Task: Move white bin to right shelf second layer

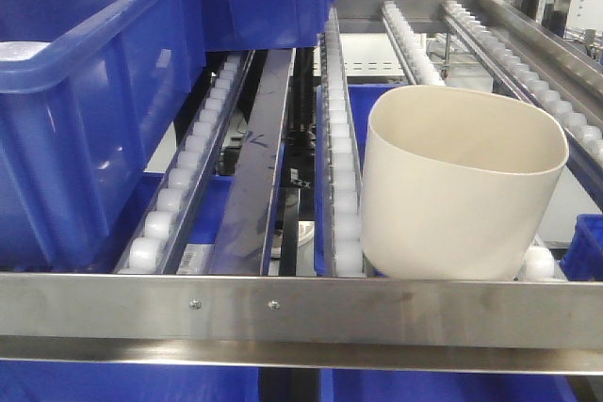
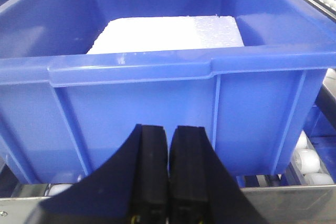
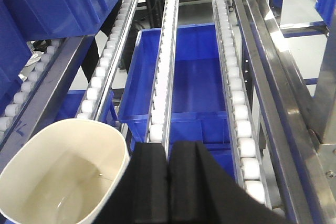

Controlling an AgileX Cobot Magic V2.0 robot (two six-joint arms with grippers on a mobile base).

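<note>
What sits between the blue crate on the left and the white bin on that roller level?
Front view: only rack between blue crate and white bin, two roller tracks and a bare steel rail.

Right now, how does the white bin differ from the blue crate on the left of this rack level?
The white bin is cream, rounded and smooth-walled; the blue crate is blue, rectangular, ribbed and larger. The white bin looks empty, while the blue crate holds a white foam-like slab. Both rest on the roller tracks behind the front bar.
</note>
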